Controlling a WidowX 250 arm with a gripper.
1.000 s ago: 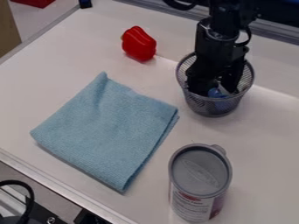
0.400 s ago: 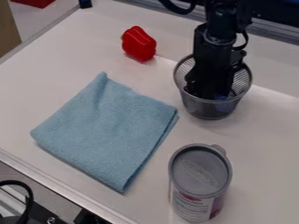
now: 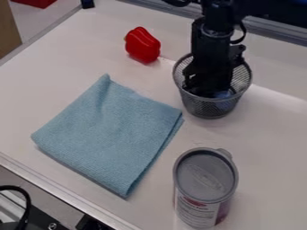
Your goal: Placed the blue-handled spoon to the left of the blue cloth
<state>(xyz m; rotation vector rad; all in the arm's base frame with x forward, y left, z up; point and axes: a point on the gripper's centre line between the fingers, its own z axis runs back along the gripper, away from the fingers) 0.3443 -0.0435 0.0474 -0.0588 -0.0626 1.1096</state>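
Observation:
My gripper [image 3: 207, 87] hangs down inside a dark wire-mesh basket at the upper right, its tips low behind the front rim. Beside it in the basket is a blue object [image 3: 224, 94], partly hidden by the gripper and the mesh; I cannot tell whether it is the spoon's handle. The blue cloth [image 3: 111, 134] lies folded on the table, left of and nearer than the basket.
The mesh basket [image 3: 210, 108] stands on the white table. A red pepper [image 3: 142, 45] lies behind the cloth. A lidded can [image 3: 205, 186] stands at the front right, and the table's metal edge [image 3: 66, 192] runs along the lower left.
The gripper has shifted left. The basket has slid a little to the left with it. Cloth, pepper and can are unmoved.

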